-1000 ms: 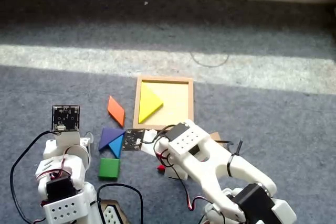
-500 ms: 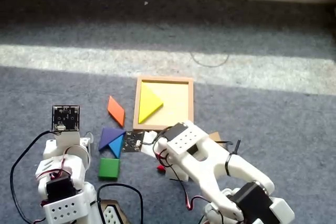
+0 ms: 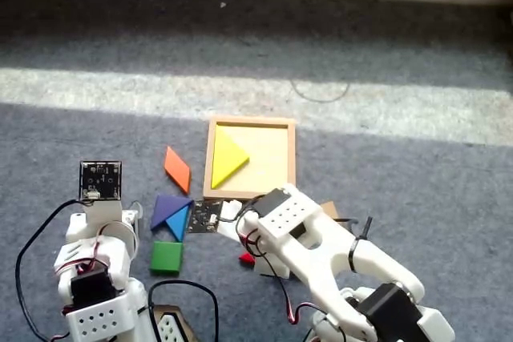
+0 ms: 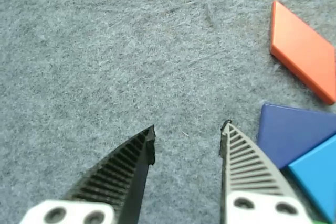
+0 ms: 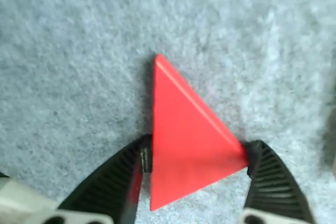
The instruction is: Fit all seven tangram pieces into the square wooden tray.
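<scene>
My right tool [image 5: 197, 153] is closed on the red triangle [image 5: 184, 135]. One finger presses its long straight edge and the other finger presses the opposite corner. The triangle lies flat on the grey carpet [image 3: 401, 198], close to the tray [image 3: 252, 121], on the side of the tray that faces my arms. In the high view only a small red corner [image 3: 247, 258] shows from under my right arm.

My left tool [image 4: 189, 128] is open and holds nothing. It hangs over bare carpet, on the left of the tray as the high view shows it, and well apart from the tray.

The yellow triangle [image 3: 225, 158] lies inside the tray, in its left half. The orange parallelogram [image 3: 177, 169] lies on the carpet just beside the left wall of the tray. The dark blue triangle [image 3: 166, 210] and the light blue triangle [image 3: 178, 222] touch each other, off the near left corner of the tray. The green square [image 3: 166, 256] lies farther from the tray, beyond the two blue pieces.
</scene>
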You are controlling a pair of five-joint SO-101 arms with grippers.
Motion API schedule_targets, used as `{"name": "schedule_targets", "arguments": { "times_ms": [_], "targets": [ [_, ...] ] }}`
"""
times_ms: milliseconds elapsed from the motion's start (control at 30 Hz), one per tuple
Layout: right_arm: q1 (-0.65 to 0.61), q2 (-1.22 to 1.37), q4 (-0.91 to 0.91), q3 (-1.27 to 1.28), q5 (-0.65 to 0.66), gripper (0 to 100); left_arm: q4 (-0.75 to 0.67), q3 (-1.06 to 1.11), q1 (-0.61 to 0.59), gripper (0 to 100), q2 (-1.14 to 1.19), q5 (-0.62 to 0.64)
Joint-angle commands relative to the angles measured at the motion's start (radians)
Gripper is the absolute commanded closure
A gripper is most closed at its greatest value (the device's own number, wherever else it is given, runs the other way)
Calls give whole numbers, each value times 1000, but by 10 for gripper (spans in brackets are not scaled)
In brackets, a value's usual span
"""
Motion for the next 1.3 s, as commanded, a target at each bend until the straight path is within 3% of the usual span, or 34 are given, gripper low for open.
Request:
{"name": "schedule_targets", "arguments": {
  "times_ms": [0,267,800,1067,1267],
  "targets": [
    [5,-38,12,-18,-3,776,-29,7,-4,786,-7,5],
    [61,-50,68,-36,-11,778,-29,7,-4,786,-7,5],
    [39,-41,77,-295,-31,778,-29,7,-4,786,-7,5],
    [64,-38,-12,-341,219,778,-26,7,-4,786,-7,5],
    [111,73,-82,-364,310,778,-26,7,-4,786,-7,5]
  ]
}}
